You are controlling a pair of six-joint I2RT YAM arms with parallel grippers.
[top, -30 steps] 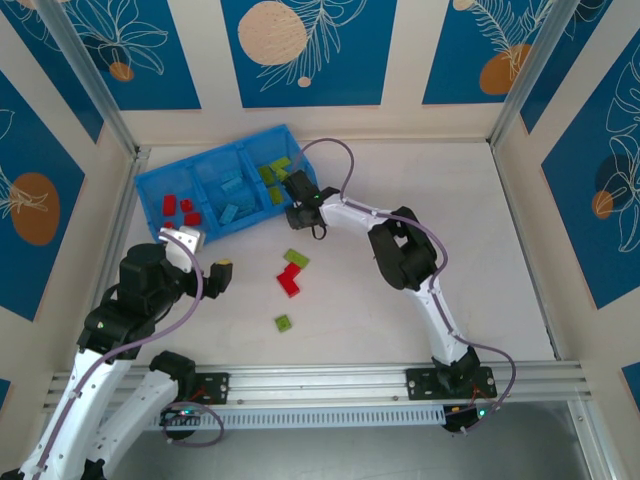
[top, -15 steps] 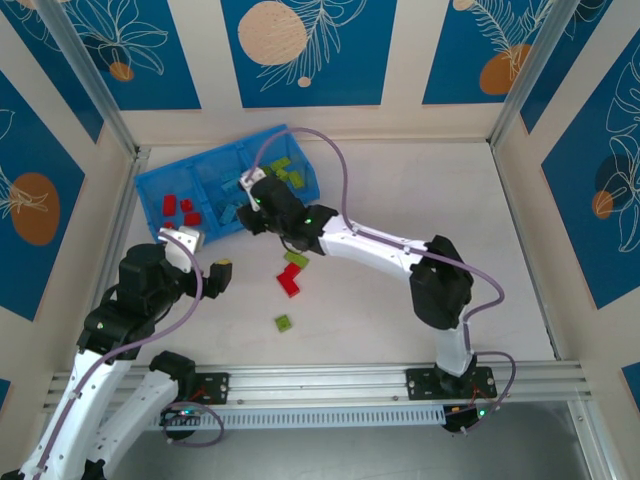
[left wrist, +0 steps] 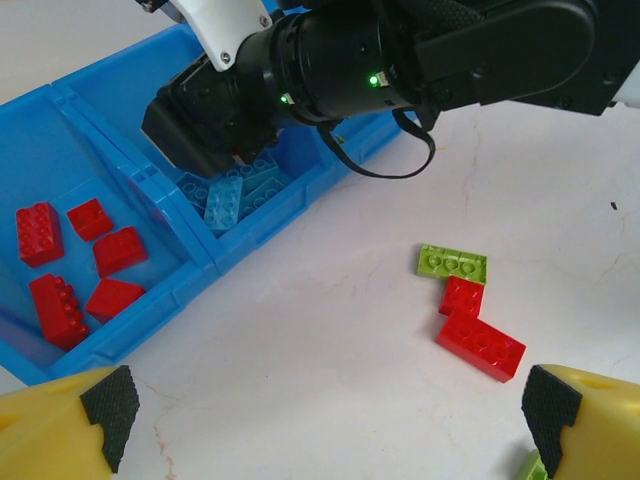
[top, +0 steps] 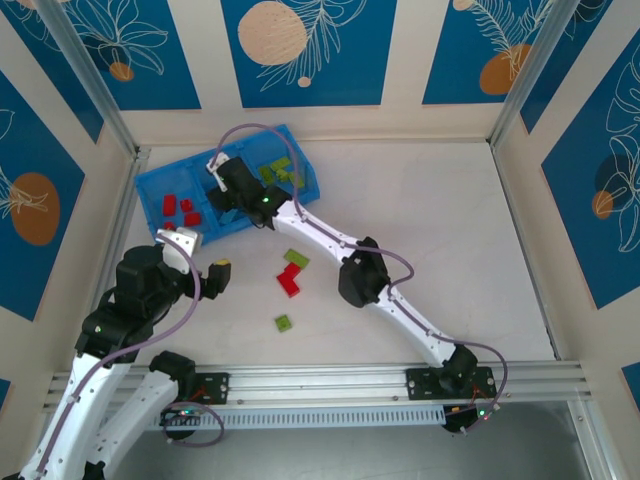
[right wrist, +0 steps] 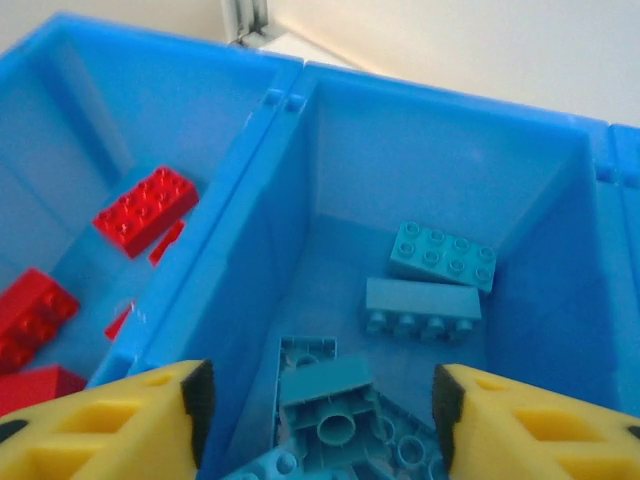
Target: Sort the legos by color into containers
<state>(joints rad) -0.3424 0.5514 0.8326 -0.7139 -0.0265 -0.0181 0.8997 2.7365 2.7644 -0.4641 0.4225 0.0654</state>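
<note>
The blue bin (top: 148, 195) stands at the back left. Its left container holds red legos (left wrist: 70, 265), the middle one light-blue legos (left wrist: 235, 190) and the right one green legos (top: 280, 172). My right gripper (top: 225, 192) hangs over the middle container. In the right wrist view this gripper (right wrist: 320, 410) is open above a light-blue brick (right wrist: 330, 385) that lies on the pile, touching neither pad. My left gripper (left wrist: 325, 440) is open over bare table near the bin's front. On the table lie a green brick (left wrist: 452, 262) and two red bricks (left wrist: 480, 345).
A second small green brick (top: 283, 322) lies nearer the arm bases. The right arm (top: 360, 275) stretches diagonally across the table, just behind the loose bricks. Walls and aluminium posts (top: 95, 85) close in the table's sides and back.
My right gripper has swung left along the bin, from its right end to over the middle container. The left arm and the loose bricks on the table have not moved.
</note>
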